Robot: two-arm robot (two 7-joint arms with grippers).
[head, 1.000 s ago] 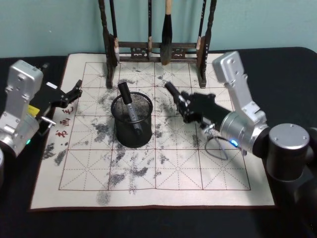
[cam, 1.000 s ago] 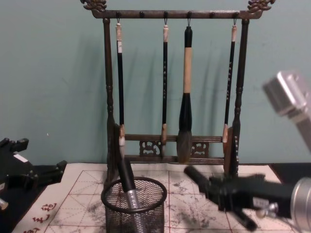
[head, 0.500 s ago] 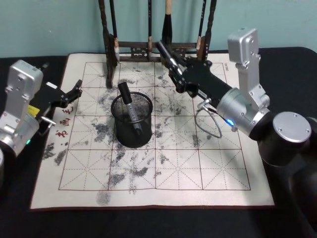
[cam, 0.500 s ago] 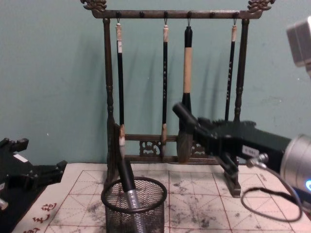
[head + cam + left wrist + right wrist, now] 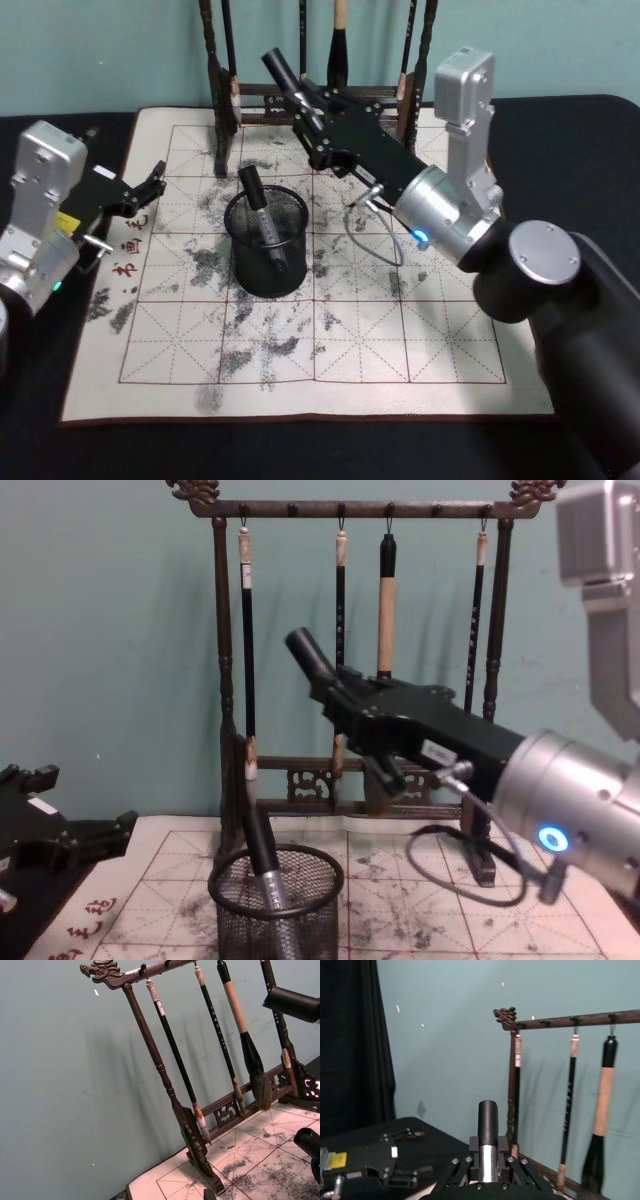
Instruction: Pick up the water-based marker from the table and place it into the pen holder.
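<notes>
Black marker (image 5: 282, 72) clamped in right gripper (image 5: 312, 118), held high behind mesh pen holder (image 5: 255, 275) | left gripper (image 5: 148, 187) parked at left of table (image 5: 585, 140).

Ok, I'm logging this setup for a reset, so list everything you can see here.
table: 1, black, under everything.
calligraphy mat: 1, white with a red grid, ink-stained, on the table.
pen holder: 1, black wire mesh, mid-mat.
stowed marker: 1, black, leaning inside the pen holder.
held marker: 1, black, raised behind the pen holder.
brush rack: 1, dark wood, at the mat's far edge.
brushes: 4, hanging from the brush rack.
left gripper: open, parked at the mat's left edge.
right gripper: shut on the held marker.
</notes>
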